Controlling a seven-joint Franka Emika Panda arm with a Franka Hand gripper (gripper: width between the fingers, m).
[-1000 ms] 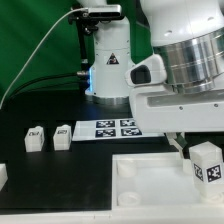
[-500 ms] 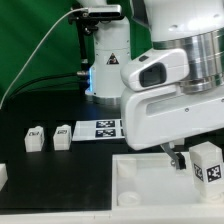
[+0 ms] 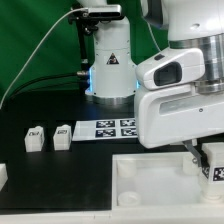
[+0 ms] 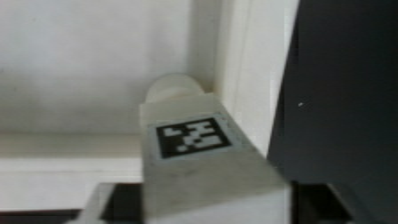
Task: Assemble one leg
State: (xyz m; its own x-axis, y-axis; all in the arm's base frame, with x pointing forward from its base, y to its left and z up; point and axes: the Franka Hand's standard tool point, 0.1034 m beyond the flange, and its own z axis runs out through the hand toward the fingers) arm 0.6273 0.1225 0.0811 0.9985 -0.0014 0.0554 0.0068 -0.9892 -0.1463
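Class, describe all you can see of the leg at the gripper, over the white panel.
The leg is a small, white, blocky peg that looks like matte plastic. It has a rounded end and a black-and-white square marker on one face. It sits between the fingers of the gripper, which seems closed on it. Its rounded end points away from the wrist, toward the white panel. Whether it touches the panel cannot be told.
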